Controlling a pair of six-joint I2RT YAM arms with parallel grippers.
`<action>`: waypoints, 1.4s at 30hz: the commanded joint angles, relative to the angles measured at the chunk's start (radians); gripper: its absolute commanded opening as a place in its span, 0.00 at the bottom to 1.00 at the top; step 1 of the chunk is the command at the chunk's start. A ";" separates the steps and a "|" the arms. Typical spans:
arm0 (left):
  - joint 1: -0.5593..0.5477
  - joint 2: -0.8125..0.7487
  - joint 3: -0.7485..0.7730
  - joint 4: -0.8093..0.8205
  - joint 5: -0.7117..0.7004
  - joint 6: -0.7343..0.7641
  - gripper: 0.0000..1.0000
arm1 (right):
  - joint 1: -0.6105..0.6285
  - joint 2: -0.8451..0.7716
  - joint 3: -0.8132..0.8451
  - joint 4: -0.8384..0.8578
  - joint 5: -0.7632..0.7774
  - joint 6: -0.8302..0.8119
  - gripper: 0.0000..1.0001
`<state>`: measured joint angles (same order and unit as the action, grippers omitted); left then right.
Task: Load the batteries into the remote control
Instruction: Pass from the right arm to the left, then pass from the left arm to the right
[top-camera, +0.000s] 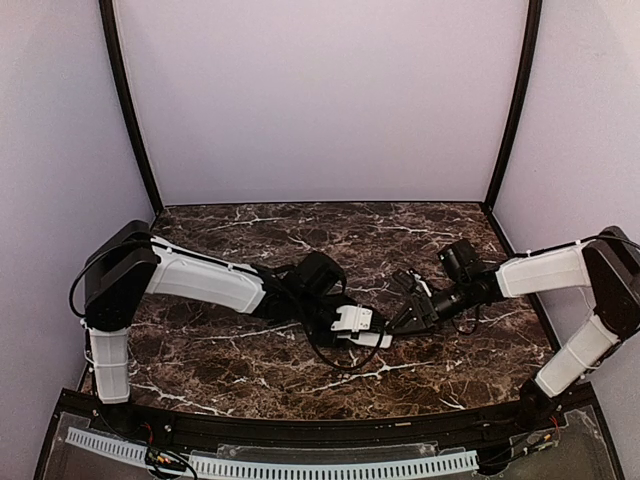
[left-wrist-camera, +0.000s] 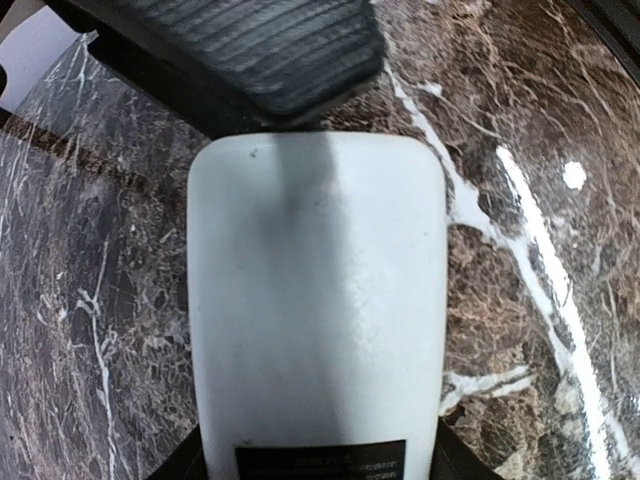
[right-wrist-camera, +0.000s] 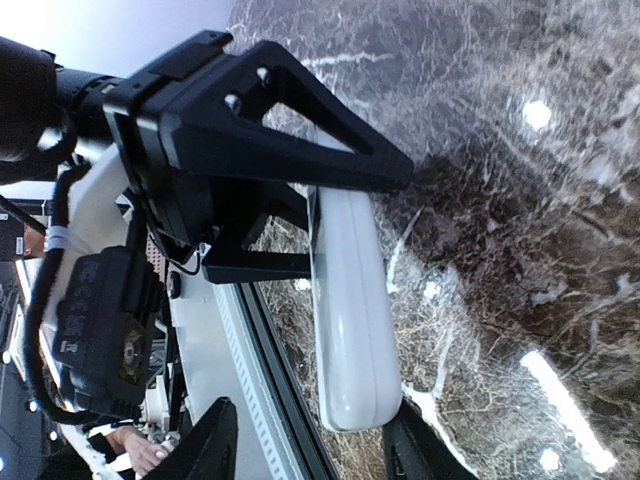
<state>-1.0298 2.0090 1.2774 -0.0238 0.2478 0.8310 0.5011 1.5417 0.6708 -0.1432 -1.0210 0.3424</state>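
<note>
The remote control (top-camera: 353, 322) hangs above the marble table, plain white back towards the left wrist camera (left-wrist-camera: 315, 300). My left gripper (top-camera: 345, 330) is shut on it, one dark finger against each long edge (left-wrist-camera: 320, 465). In the right wrist view the remote (right-wrist-camera: 350, 320) shows edge-on, with the left gripper's black fingers (right-wrist-camera: 300, 150) clamped round its upper part. My right gripper (top-camera: 400, 320) stands open round the remote's free end (right-wrist-camera: 312, 445), with a clear gap on one side. One of its ribbed pads (left-wrist-camera: 260, 50) shows past the remote's far end. The batteries are out of view.
The dark marble table (top-camera: 250, 240) is closed in by pale walls on three sides. A black rail and a white perforated strip (top-camera: 300, 465) run along the near edge, also seen to the left of the remote (right-wrist-camera: 250, 400) in the right wrist view.
</note>
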 joint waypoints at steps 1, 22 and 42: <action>-0.002 -0.083 -0.014 -0.005 0.051 -0.054 0.36 | -0.049 -0.142 0.069 -0.045 0.052 -0.052 0.53; 0.110 -0.279 -0.100 0.332 0.502 -0.552 0.36 | -0.098 -0.762 -0.036 0.306 0.178 -0.056 0.99; 0.119 -0.233 -0.140 0.765 0.677 -0.985 0.36 | 0.125 -0.524 0.077 0.382 0.140 -0.121 0.92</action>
<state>-0.9123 1.7733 1.1515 0.6552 0.8791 -0.0914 0.5987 0.9916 0.6998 0.2089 -0.8642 0.2409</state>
